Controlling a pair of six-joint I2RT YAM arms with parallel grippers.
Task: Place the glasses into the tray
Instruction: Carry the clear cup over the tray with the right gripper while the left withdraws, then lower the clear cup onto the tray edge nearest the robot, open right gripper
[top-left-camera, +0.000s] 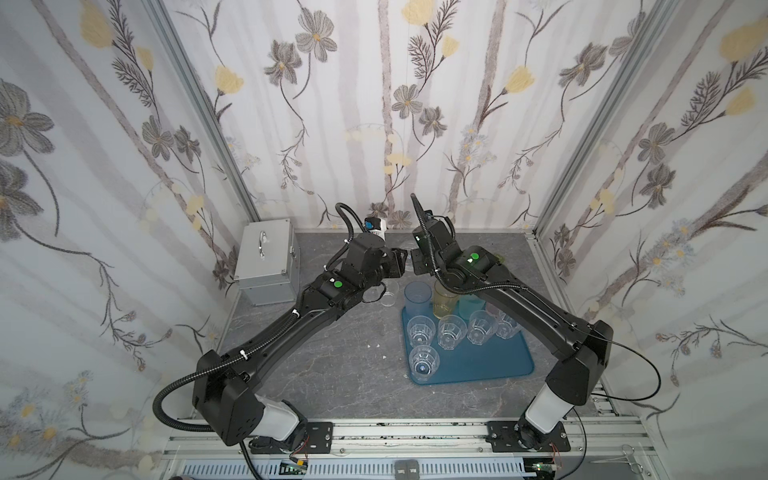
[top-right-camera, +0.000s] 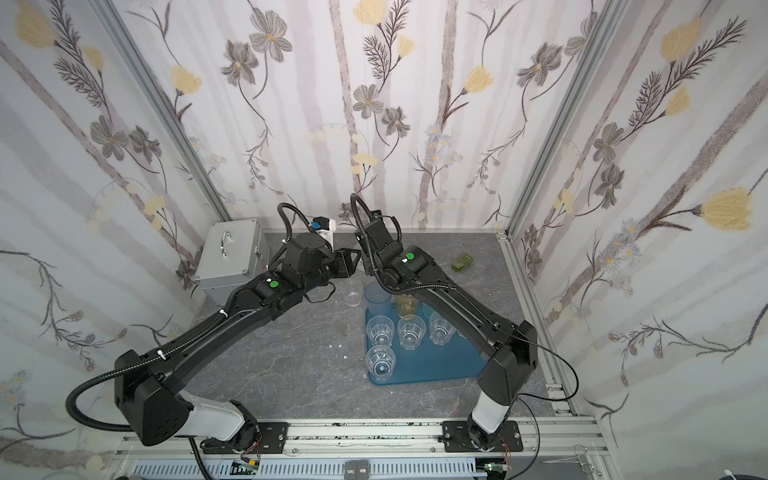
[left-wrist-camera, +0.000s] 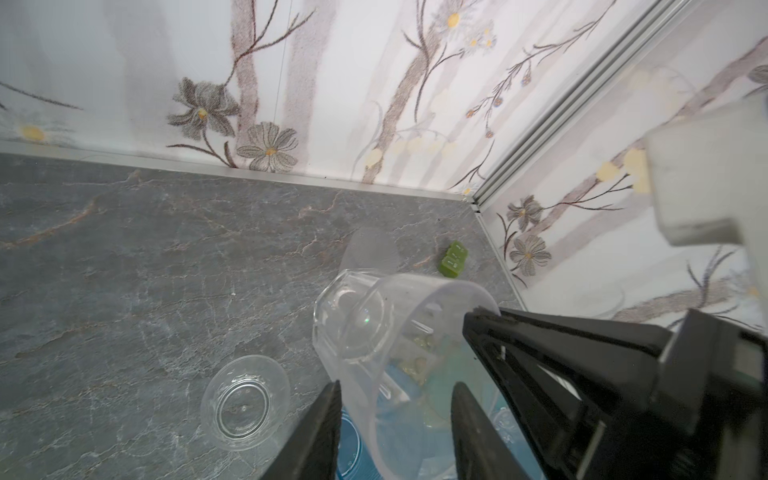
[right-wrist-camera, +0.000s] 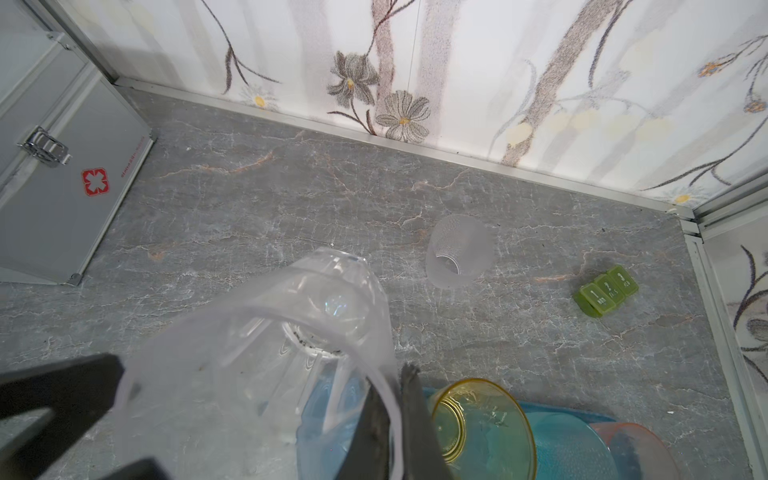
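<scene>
A frosted glass (right-wrist-camera: 232, 374) hangs tilted above the back of the teal-blue tray (top-left-camera: 490, 365), and a clear faceted glass (left-wrist-camera: 353, 320) appears nested at its far end. My right gripper (right-wrist-camera: 397, 415) is shut on the frosted rim. My left gripper (left-wrist-camera: 395, 415) is open, with its fingers either side of the same glass (left-wrist-camera: 415, 365) and not pressing it. In a top view the two grippers meet, left (top-left-camera: 399, 262) facing right (top-left-camera: 417, 259). In the tray stand blue (top-left-camera: 417, 297) and yellow (top-left-camera: 444, 305) glasses and several clear faceted ones (top-left-camera: 451, 330).
A clear glass (left-wrist-camera: 245, 403) stands on the table left of the tray. A frosted glass (right-wrist-camera: 459, 251) sits further back. A small green object (right-wrist-camera: 604, 291) lies near the right wall, and a silver case (top-left-camera: 266, 262) stands at the back left.
</scene>
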